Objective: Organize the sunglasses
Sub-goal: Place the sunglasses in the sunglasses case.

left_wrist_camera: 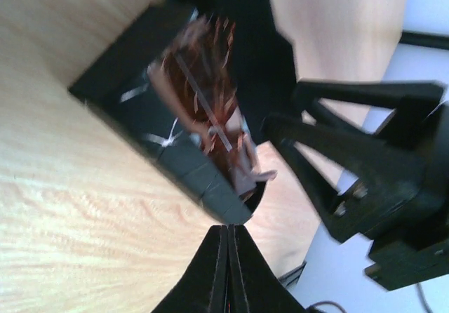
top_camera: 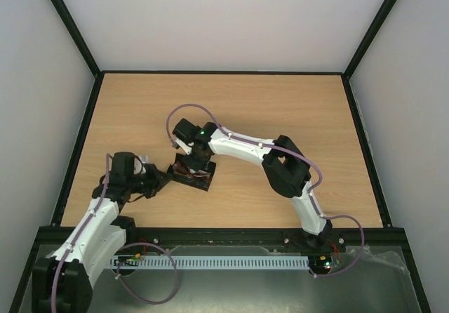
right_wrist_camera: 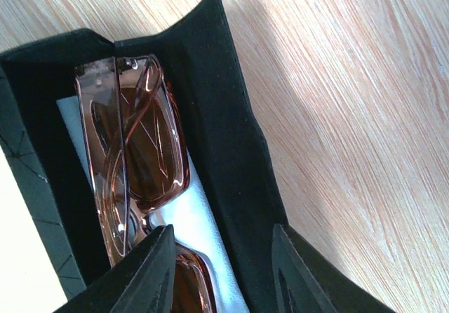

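The sunglasses (right_wrist_camera: 140,151), amber translucent frame with dark lenses and arms folded, lie inside the open black case (right_wrist_camera: 217,116) on a pale blue cloth (right_wrist_camera: 193,215). My right gripper (right_wrist_camera: 221,271) is open right above them, with one finger over the frame and the other over the case's side flap. In the top view the case (top_camera: 203,182) lies left of the table's middle under the right gripper (top_camera: 191,160). My left gripper (top_camera: 165,181) is shut and empty, its tips (left_wrist_camera: 228,239) at the case's near corner (left_wrist_camera: 210,194). The sunglasses (left_wrist_camera: 203,95) look blurred there.
The wooden table (top_camera: 280,109) is fenced by a black frame and grey walls. The right arm's fingers (left_wrist_camera: 330,158) show close to the right of the case in the left wrist view. A cable tray (top_camera: 224,262) runs along the near edge.
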Robot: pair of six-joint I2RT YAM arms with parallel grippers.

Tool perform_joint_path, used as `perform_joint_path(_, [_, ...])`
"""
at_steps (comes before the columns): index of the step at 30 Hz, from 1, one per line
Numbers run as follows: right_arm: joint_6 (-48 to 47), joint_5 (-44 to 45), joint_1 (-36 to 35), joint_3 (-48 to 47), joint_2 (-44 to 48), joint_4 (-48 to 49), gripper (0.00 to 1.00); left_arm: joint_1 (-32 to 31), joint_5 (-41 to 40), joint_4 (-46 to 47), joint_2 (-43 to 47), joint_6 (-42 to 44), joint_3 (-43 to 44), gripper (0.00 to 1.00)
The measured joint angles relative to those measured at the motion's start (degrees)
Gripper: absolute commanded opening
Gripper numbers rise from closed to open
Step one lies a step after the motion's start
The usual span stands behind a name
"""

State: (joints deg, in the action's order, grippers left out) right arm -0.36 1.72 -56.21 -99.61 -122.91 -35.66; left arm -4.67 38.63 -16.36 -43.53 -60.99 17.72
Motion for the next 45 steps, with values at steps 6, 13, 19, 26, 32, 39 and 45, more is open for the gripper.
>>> perform_joint_path(6, [0.81, 0.39, 0.11, 0.96, -0.07, 0.02, 0.36, -10.29, -2.69, 0.87, 1.62, -6.19, -3.87, 0.02])
perform_joint_path(13, [1.11, 0.55, 0.11, 1.16, -0.46, 0.02, 0.35, -12.22, -5.33, 2.38, 1.01, -8.68, -6.56, 0.02])
perform_joint_path(19, [1.73, 1.16, 0.07, 1.22, -0.66, 0.02, 0.30, -12.20, -7.08, 6.93, -8.04, -8.09, -6.86, 0.02])
perform_joint_path(26, [2.12, 1.79, -0.87, 1.33, -0.66, 0.02, 0.30, -11.50, -7.78, 11.21, -17.94, -5.16, -3.82, 0.02])
perform_joint_path(32, [2.60, 1.81, -2.36, 1.46, -0.70, 0.00, 0.30, -8.55, -7.96, 11.50, -19.19, -2.89, -2.27, 0.02])
perform_joint_path(39, [3.48, 1.22, -3.76, 1.44, -1.16, 0.00, 0.30, -8.15, -8.02, 11.82, -19.54, -2.03, -1.60, 0.02])
perform_joint_path(45, [4.22, -0.04, -4.22, 1.44, -1.62, 0.02, 0.29, -8.15, -8.02, 12.00, -19.67, -1.99, -1.60, 0.02])
